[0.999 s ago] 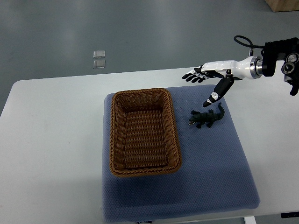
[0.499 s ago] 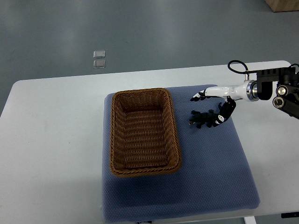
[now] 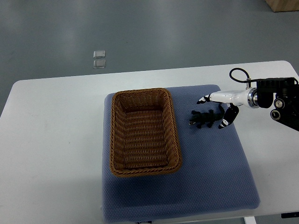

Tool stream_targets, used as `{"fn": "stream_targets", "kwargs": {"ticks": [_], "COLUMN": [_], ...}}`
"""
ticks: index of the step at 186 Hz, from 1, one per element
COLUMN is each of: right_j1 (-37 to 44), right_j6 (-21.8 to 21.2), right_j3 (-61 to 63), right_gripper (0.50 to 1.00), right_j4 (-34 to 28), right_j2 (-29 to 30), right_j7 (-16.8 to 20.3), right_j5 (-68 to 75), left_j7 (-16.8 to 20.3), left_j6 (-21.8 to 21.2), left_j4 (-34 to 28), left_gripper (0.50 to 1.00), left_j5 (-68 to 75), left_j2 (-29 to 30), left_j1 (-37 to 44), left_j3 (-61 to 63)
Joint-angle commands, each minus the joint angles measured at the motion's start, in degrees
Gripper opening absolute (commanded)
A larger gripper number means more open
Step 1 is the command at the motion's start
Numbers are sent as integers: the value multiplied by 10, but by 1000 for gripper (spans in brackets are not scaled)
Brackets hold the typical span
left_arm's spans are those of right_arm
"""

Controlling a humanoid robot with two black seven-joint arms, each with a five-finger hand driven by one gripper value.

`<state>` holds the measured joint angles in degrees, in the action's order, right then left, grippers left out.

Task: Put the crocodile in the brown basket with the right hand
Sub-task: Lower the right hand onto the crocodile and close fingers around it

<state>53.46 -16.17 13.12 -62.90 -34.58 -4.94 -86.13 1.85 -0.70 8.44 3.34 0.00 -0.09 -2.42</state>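
One small dark crocodile [image 3: 204,119] lies flat on the blue mat [image 3: 210,177], right of center in the frame, just beside the right long wall of the brown basket [image 3: 112,140] and outside it. The right hand [image 3: 222,97] reaches in from the right edge over the toy's tail end. Its fingers [image 3: 203,99] are apart: the long ones point left above the toy, the thumb hangs beside the tail, nothing clamped. Mat and basket sit on the white counter [image 3: 56,140].
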Motion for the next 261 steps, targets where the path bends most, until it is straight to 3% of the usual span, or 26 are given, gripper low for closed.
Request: {"fn": "stream_targets", "kwargs": {"ticks": [1,182,249,261], "right_j1": [2,2,1,2], "right_j6": [7,8,11,11], "right_j3": [-10,-13,-14,-20], "right_gripper": [877,827,754,717], "right_j4": [8,20,28,28], "right_j2": [1,14,29,29], "right_j7": [0,6,5,5], "right_j5": [-4,-6,-6,-7], "left_j7": [0,0,0,0], "left_j6": [0,0,0,0], "left_j4": [0,10,10,10], "left_gripper": [1000,1000,1000,1000], "left_j5": [0,0,0,0], "left_j2": [0,0,0,0], "left_j1": [0,1,1,1], "left_j3": [1,0,0,0]}}
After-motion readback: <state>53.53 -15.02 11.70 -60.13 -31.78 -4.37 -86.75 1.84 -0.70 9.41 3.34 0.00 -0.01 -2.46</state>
